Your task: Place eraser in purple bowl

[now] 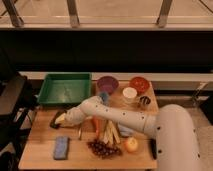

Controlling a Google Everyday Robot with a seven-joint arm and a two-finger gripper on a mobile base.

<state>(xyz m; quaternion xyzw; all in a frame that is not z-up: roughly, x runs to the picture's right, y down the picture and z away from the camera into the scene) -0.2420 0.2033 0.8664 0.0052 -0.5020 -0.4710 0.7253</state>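
Note:
The eraser (55,123) is a small dark block on the left part of the wooden table (42,155), in front of the green tray. My gripper (60,120) is at the end of the white arm that reaches left across the table. It is down at table level and shut on the eraser. A yellowish patch shows right at the grip. The purple bowl (107,84) stands at the back middle of the table, right of the tray and well away from the gripper.
A green tray (65,89) fills the back left. A red bowl (139,83), a white cup (129,93) and a small dark cup (144,101) stand at the back right. A blue-grey sponge (61,147), grapes (102,148), a carrot, pale sticks and an orange fruit (131,144) lie along the front.

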